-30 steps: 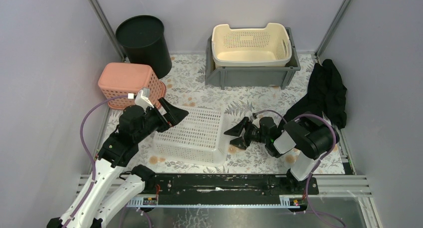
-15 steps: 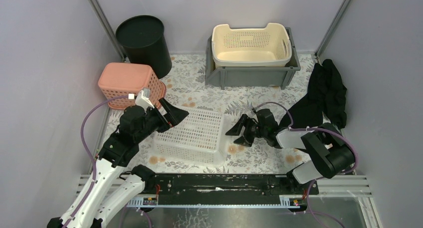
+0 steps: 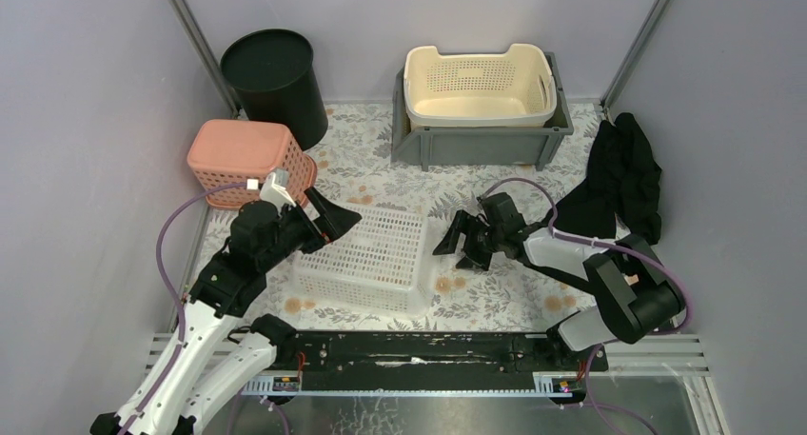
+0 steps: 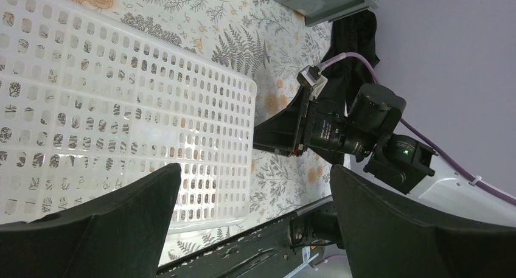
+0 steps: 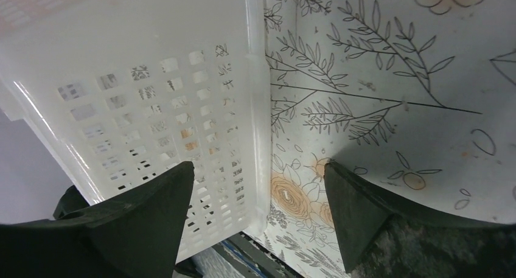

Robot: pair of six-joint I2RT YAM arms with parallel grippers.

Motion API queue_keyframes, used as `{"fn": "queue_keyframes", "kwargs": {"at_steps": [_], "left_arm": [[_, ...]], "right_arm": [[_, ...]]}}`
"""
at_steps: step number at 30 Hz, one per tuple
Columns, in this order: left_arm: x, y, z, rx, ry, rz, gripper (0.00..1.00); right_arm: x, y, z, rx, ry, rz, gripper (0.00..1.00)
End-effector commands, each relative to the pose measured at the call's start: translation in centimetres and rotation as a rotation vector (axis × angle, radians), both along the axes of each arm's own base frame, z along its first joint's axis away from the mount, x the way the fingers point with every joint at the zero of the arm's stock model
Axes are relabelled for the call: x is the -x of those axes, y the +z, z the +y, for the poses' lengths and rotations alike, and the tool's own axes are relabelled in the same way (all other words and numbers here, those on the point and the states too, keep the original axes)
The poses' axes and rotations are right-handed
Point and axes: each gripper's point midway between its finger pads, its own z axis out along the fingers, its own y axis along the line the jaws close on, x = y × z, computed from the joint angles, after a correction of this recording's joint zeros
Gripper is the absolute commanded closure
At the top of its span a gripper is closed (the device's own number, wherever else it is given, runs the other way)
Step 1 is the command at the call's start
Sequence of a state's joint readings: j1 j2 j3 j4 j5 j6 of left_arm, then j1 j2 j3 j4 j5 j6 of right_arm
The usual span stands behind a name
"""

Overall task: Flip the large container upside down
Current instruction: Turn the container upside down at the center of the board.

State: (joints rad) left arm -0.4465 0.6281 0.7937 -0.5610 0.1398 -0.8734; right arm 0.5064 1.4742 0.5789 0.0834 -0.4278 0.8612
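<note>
Top external view: white basket [image 3: 366, 254] sits in the middle of the table [image 3: 457, 199], base up by the looks of it.
Left gripper [image 3: 331, 224]: jaws spread wide, hovering over the basket's left end.
Right gripper [image 3: 460, 247]: jaws apart too, just beside the basket's right side, gripping nothing.
</note>
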Motion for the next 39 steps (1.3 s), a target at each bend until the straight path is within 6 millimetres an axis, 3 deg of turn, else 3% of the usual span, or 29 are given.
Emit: {"fn": "queue_keyframes", "kwargs": {"at_steps": [1, 7, 18, 31, 39], "left_arm": [[-0.3, 0.5, -0.5, 0.023, -0.018, -0.022, 0.00], [-0.3, 0.3, -0.5, 0.021, -0.018, -0.016, 0.00], [-0.1, 0.1, -0.5, 0.021, -0.021, -0.010, 0.00], [-0.1, -0.1, -0.5, 0.019, -0.025, -0.003, 0.00], [-0.1, -0.1, -0.6, 0.019, -0.027, -0.003, 0.00]], "right_arm": [[1.5, -3.1, -4.1, 0.236, -0.013, 0.048, 0.13], [1.0, -2.7, -5.4, 0.319, -0.021, 0.027, 0.09], [0.2, -1.0, -6.0, 0.359, -0.021, -0.024, 0.06], [-0.7, 3.3, -4.4, 0.261, 0.004, -0.097, 0.07], [-0.7, 3.9, -4.2, 0.247, 0.011, -0.104, 0.08]]}}
